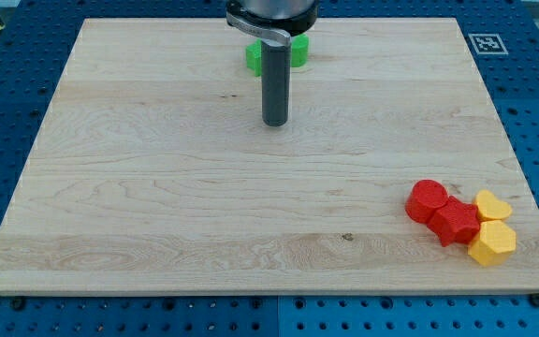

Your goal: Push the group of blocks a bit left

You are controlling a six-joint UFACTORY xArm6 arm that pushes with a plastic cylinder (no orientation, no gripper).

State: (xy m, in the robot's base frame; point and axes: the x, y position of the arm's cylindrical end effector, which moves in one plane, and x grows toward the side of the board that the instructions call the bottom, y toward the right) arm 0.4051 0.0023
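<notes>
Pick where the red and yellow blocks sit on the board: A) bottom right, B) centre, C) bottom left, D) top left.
A: the red blocks and yellow blocks cluster near the board's bottom right corner, far from my tip, which is at top centre.

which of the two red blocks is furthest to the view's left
The round red block is; the other red block sits to its right and lower, touching the yellow blocks. My tip is far off, up the board.
</notes>
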